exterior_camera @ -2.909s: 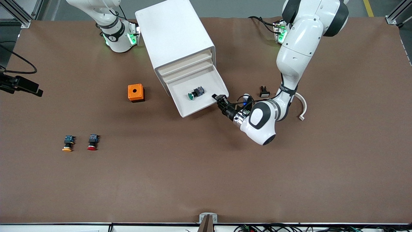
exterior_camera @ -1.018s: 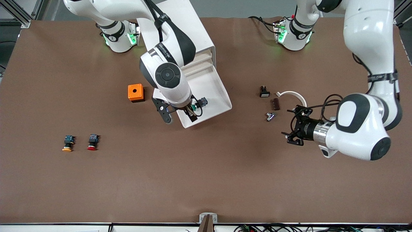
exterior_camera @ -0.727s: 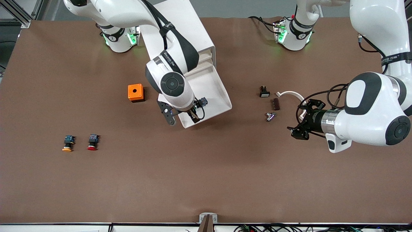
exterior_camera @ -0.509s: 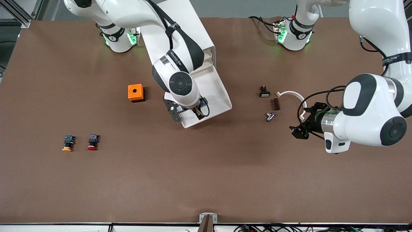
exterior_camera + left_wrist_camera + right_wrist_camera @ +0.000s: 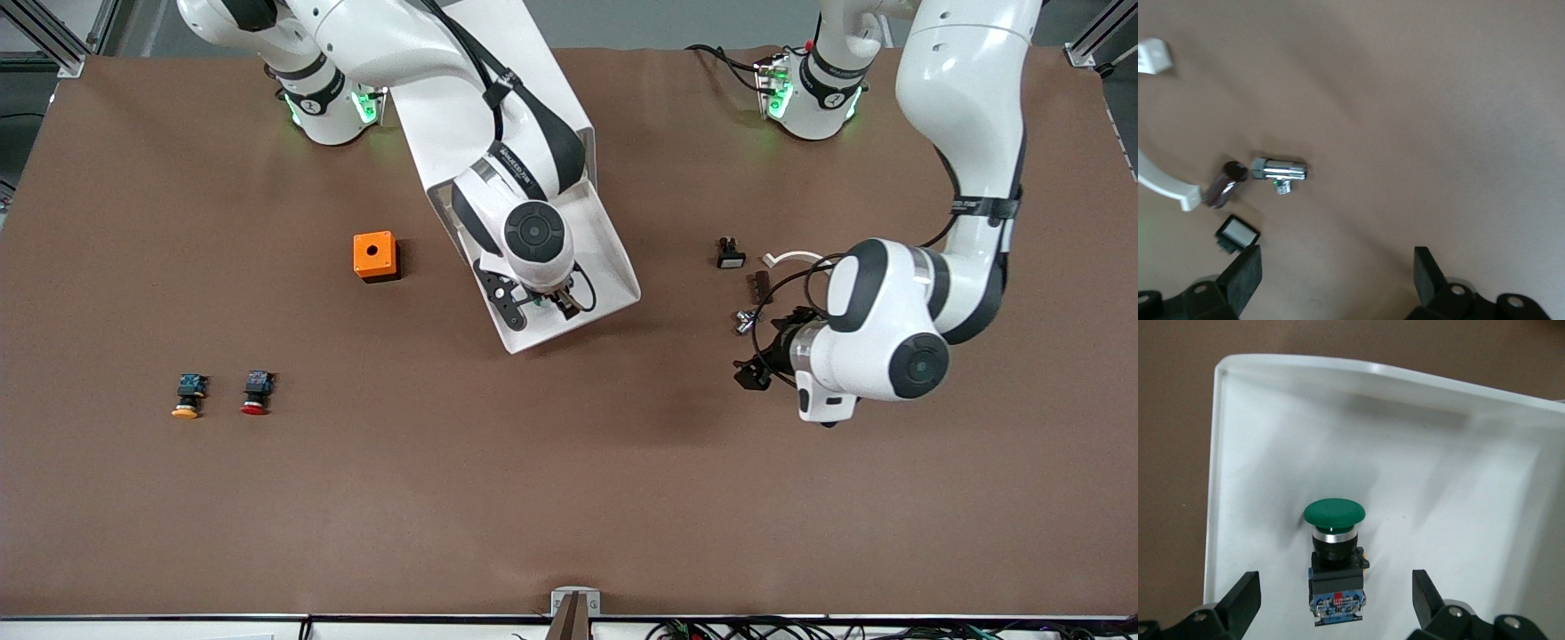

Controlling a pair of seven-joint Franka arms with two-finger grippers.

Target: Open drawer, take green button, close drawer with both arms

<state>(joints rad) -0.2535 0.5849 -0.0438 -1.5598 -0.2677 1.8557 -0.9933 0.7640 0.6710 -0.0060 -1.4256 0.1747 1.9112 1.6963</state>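
Right gripper (image 5: 1331, 613) hung wide open over the drawer (image 5: 613, 267); left gripper (image 5: 1338, 287) was moving, open too. I judged the button (image 5: 1334, 560) light and rigid, best pinched across its black body.

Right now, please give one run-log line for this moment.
drawer: open | button: lying in drawer | right gripper: open above button | left gripper: open over table, moving

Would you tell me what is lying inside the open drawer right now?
The green button lies on the drawer floor, the open right claw over it. The front view hides it under the right arm; the drawer's inner end is unseen.
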